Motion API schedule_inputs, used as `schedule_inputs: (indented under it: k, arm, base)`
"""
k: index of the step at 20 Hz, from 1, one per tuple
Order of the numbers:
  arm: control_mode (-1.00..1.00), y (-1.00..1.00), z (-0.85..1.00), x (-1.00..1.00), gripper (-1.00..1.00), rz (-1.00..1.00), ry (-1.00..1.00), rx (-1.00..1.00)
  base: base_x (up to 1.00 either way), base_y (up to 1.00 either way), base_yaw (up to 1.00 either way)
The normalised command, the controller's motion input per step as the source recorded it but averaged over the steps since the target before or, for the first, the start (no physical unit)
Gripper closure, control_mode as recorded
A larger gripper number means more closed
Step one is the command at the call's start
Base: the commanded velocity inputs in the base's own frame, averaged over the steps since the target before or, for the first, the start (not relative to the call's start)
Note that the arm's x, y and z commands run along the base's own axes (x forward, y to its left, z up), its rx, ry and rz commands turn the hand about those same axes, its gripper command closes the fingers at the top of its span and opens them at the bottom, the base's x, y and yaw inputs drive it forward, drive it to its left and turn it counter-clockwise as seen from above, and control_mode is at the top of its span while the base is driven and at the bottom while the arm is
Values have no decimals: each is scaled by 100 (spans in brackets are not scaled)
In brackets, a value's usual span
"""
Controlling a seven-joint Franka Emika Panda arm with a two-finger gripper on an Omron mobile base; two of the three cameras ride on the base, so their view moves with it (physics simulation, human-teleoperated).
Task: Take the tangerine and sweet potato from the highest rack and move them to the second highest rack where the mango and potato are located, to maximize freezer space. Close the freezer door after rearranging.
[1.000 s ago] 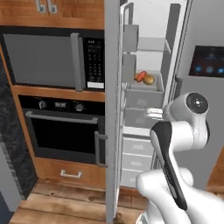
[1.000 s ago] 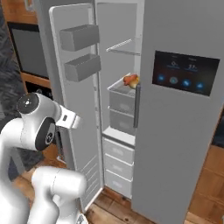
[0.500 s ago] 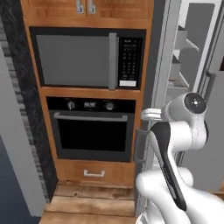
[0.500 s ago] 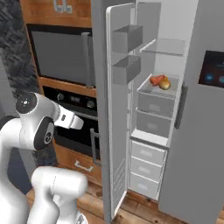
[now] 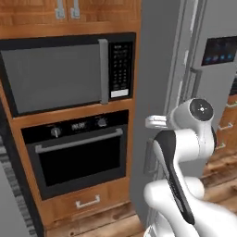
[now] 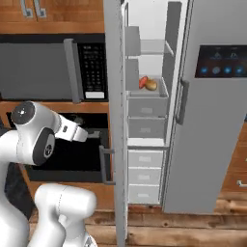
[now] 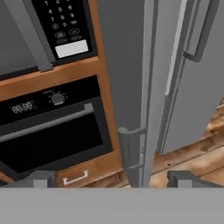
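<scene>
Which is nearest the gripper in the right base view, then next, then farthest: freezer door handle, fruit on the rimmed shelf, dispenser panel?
1. Freezer door handle, just right of the gripper, slightly lower.
2. Fruit inside the freezer, up and right.
3. Dispenser panel, far right.

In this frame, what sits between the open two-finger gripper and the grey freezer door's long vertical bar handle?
Nothing: the hand view shows bare space between the gripper and the freezer door's bar handle, with the door's grey outer face behind it.

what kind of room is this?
A home kitchen, rendered. A microwave sits above a built-in oven in wood cabinetry, beside a tall steel fridge whose freezer door stands part open, produce on a rack inside.
</scene>
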Motion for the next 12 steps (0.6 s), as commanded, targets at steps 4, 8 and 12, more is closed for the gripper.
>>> schedule_inputs:
  k: [4, 8, 12]
  arm:
    - [100, 0, 0, 0, -100, 0, 0, 0]
    - [100, 0, 0, 0, -100, 0, 0, 0]
    - [100, 0, 0, 0, -100, 0, 0, 0]
  base:
    - [41, 73, -73]
    - [37, 73, -73]
    - [30, 74, -71]
